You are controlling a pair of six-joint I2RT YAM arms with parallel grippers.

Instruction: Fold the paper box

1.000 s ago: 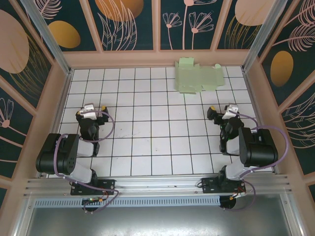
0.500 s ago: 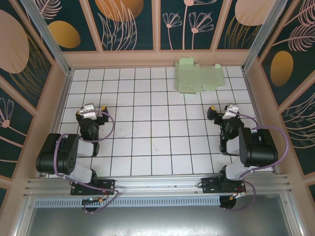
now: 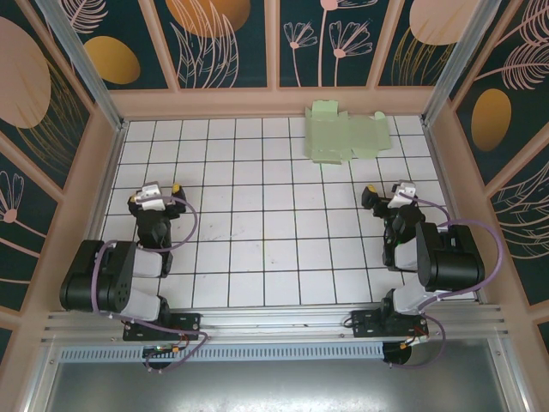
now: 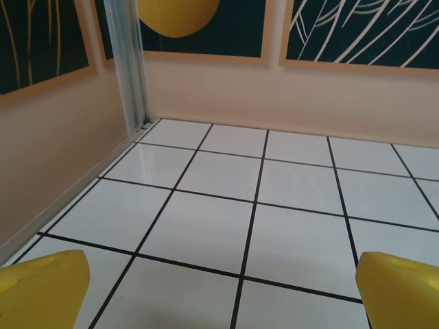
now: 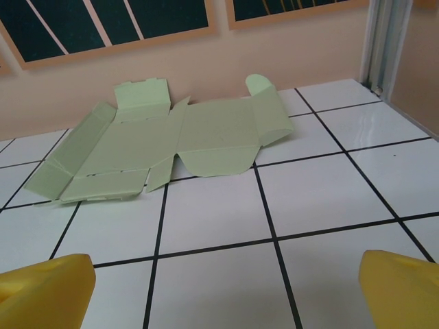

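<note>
Paper box (image 5: 171, 140): unfolded flat, ahead of right jaws.
Right gripper (image 5: 223, 291): open, empty.
Left gripper (image 4: 219, 291): open, empty.

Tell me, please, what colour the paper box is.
The paper box is plain pale mint green, clearest in the right wrist view.

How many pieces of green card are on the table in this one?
1. The paper box lies unfolded at the far edge of the table, right of centre, against the back wall. No other piece is visible.
</note>
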